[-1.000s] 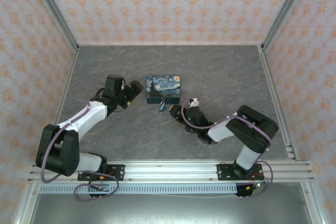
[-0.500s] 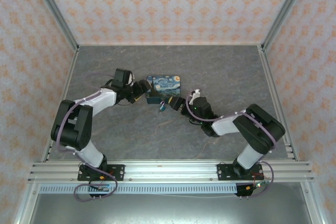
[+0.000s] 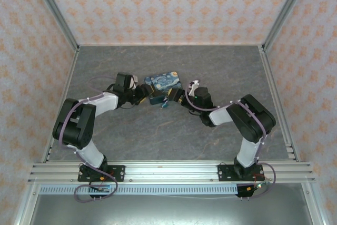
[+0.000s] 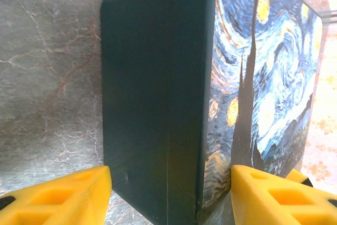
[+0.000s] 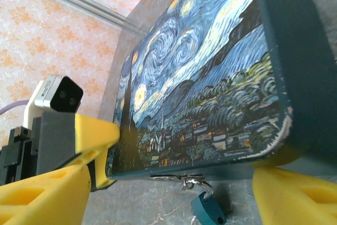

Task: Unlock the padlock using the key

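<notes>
Padlock (image 5: 207, 209) small, teal, hangs off swirly box (image 5: 200, 77) (rounded corners).

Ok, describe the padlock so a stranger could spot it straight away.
Start at the grey table and find the painted night-sky box near its middle. Below the metal clasp on the box's near side hangs the padlock: tiny, plain dark teal, far smaller than the swirly box.
</notes>
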